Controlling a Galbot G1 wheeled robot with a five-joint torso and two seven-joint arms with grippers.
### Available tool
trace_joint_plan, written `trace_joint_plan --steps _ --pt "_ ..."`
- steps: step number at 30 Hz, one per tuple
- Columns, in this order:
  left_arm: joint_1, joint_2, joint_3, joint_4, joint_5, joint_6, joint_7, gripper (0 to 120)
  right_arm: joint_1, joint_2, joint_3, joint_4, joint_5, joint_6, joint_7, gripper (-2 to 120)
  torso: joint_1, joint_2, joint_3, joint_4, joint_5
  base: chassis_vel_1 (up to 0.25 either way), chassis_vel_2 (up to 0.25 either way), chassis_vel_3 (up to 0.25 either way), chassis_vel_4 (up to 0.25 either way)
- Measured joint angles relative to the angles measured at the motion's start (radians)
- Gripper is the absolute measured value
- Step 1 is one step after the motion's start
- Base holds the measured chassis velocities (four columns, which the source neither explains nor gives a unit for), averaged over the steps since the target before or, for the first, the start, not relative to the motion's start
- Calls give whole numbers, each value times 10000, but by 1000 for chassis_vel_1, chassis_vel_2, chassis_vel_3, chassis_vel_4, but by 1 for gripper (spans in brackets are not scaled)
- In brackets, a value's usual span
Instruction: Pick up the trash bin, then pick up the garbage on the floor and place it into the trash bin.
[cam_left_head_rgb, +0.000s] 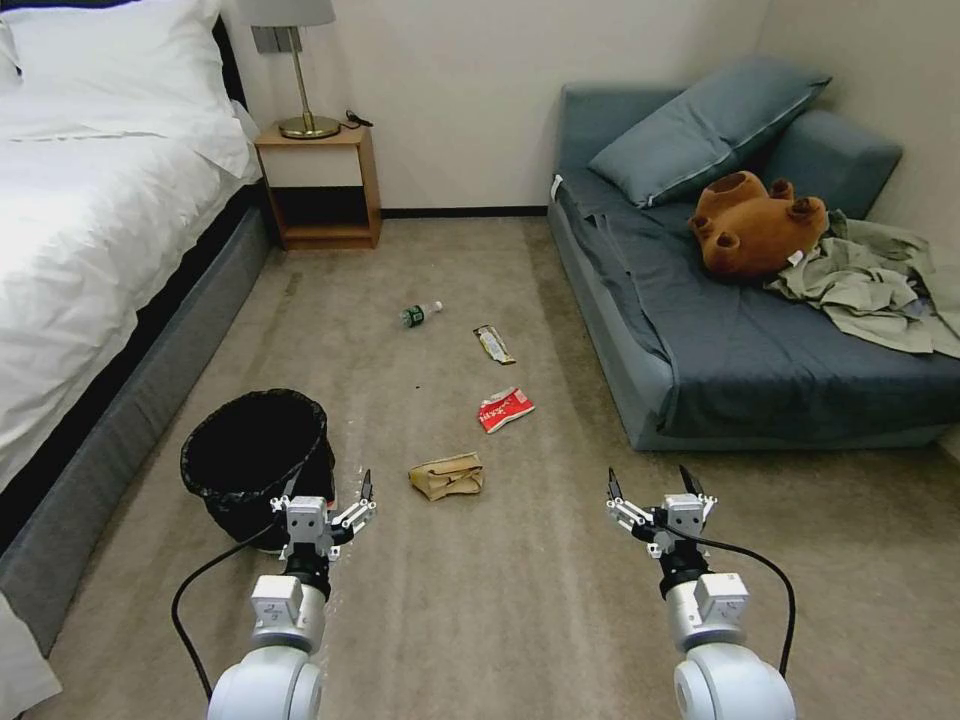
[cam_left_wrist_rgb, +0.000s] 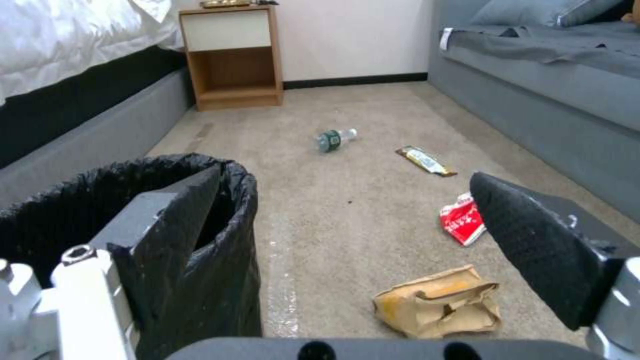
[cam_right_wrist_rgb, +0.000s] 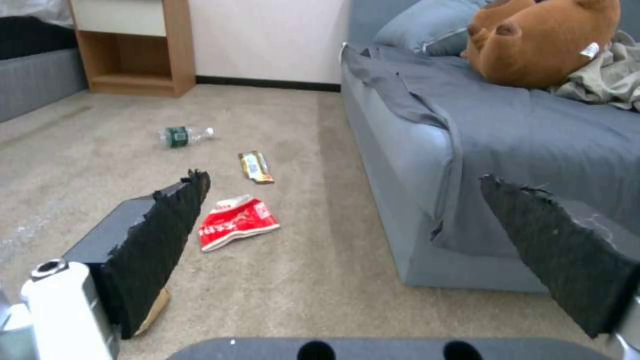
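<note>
The left gripper (cam_left_head_rgb: 322, 492) is held low over the carpet (cam_left_head_rgb: 520, 600) with its fingers spread wide apart and nothing between them. One finger (cam_left_wrist_rgb: 170, 220) is seen against the near wall of the trash bin (cam_left_head_rgb: 255, 450); whether it touches the bag lining (cam_left_wrist_rgb: 230, 260) cannot be settled from these angles. The bin stands upright on the floor, just beside the grey bed base (cam_left_head_rgb: 150, 390), its mouth open and its black liner folded over the rim.

Just beyond the other left finger (cam_left_wrist_rgb: 533, 240), the crumpled tan paper bag (cam_left_head_rgb: 447, 476) lies on the carpet, close to the bin's right. Farther out, the red-and-white snack packet (cam_left_head_rgb: 505, 409) is seen lying flat, then the gold-brown bar wrapper (cam_left_head_rgb: 493, 343), and farthest off the clear bottle with the green label (cam_left_head_rgb: 420, 314), on its side.

The right gripper (cam_left_head_rgb: 650, 490) is held at about the same height, well apart from the left one, near the front corner of the blue-grey sofa (cam_left_head_rgb: 700, 340). Its fingers (cam_right_wrist_rgb: 160, 240) are likewise parted and empty, with the snack packet (cam_right_wrist_rgb: 237, 222) seen between them, farther off.

On the sofa a brown plush toy (cam_left_head_rgb: 755, 225) and grey-green clothes (cam_left_head_rgb: 870, 285) are lying. A wooden nightstand (cam_left_head_rgb: 320, 185) stands against the far wall.
</note>
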Motion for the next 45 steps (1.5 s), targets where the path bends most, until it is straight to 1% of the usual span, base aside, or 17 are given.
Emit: trace_joint_plan --steps 28,30,31,32,33,34,35,36,37,38,39,40,41,42,43,44,45 --pt "-22 34 -6 0 -54 14 -22 100 -12 -12 -2 31 50 -18 9 100 0 0 0 0 0 0 0 0 0" --pt "-182 281 -99 -27 -432 241 -209 100 -130 -128 -32 288 431 -341 169 100 0 0 0 2 -1 0 0 0 0" --pt "-182 281 -99 -27 -432 241 -209 100 -130 -128 -32 288 431 -341 169 100 0 0 0 2 -1 0 0 0 0" --pt "-272 406 -155 -58 -618 355 -309 100 -210 -202 -47 441 666 -536 271 100 0 0 0 1 -1 0 0 0 0" --pt "-487 714 -280 -123 -1088 641 -540 100 -384 -354 -103 779 1175 -981 501 100 0 0 0 1 -1 0 0 0 0" --pt "-487 714 -280 -123 -1088 641 -540 100 -384 -354 -103 779 1175 -981 501 100 0 0 0 1 -1 0 0 0 0" --pt "-653 960 -378 -170 -1458 873 -723 100 -513 -481 -137 1047 1581 -1329 680 100 0 0 0 -1 -2 0 0 0 0" --pt "-736 1082 -428 -197 -1644 983 -818 100 -580 -542 -154 1183 1781 -1503 768 100 0 0 0 0 -2 0 0 0 0" --pt "-736 1082 -428 -197 -1644 983 -818 100 -580 -542 -154 1183 1781 -1503 768 100 0 0 0 0 -2 0 0 0 0" --pt "-880 1282 -512 -240 -1956 1180 -977 100 -675 -628 -185 1383 2083 -1763 907 100 0 0 0 0 -2 0 0 0 0" --pt "-1120 1637 -656 -313 -2492 1511 -1243 100 -874 -806 -240 1769 2662 -2271 1162 100 0 0 0 0 -2 0 0 0 0" --pt "-1120 1637 -656 -313 -2492 1511 -1243 100 -874 -806 -240 1769 2662 -2271 1162 100 0 0 0 0 -2 0 0 0 0" --pt "-1414 2061 -826 -406 -3138 1913 -1562 100 -1115 -1026 -311 2258 3404 -2909 1491 100 0 -1 0 0 -2 0 0 0 0" --pt "-1594 2325 -937 -460 -3539 2157 -1769 100 -1252 -1150 -343 2525 3803 -3253 1677 100 0 0 0 0 -2 0 0 0 0" --pt "-1594 2325 -937 -460 -3539 2157 -1769 100 -1252 -1150 -343 2525 3803 -3253 1677 100 0 0 0 0 -2 0 0 0 0" --pt "-1703 2489 -1001 -494 -3786 2312 -1888 100 -1338 -1229 -371 2705 4071 -3483 1788 100 0 0 0 0 -2 0 0 0 0" --pt "-1902 2773 -1116 -549 -4215 2575 -2102 100 -1482 -1358 -408 2985 4486 -3842 1974 100 0 0 0 1 -4 0 0 0 0"
